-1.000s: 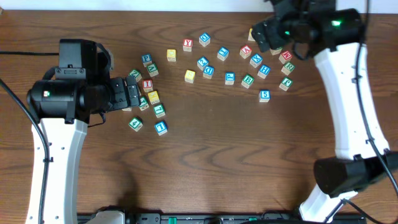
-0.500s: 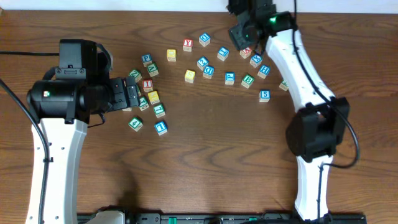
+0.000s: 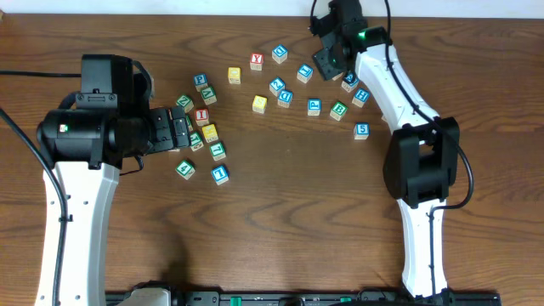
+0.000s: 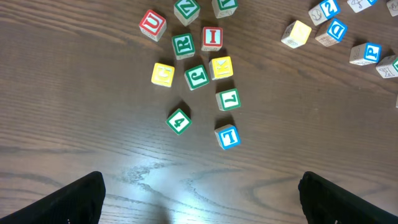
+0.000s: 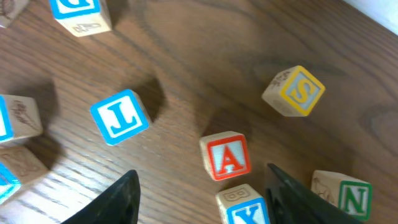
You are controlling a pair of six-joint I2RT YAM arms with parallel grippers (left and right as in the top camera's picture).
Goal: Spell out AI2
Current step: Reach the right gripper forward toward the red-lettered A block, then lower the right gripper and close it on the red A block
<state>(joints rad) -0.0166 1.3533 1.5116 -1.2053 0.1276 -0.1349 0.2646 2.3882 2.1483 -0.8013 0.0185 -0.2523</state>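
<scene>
Step judged: picking the A block point(image 5: 227, 155). Right end effector point(image 5: 201, 177) spread over it, holding nothing; next, lower astride and close. Left end effector point(image 4: 200, 185) spread, idle.

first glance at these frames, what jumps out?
Lettered wooden cubes lie scattered across the far half of the table. The right gripper reaches to the far edge, jaws open either side of the red A cube, not touching it. The left gripper hangs wide open over the left cluster, where the red I cube sits.
</scene>
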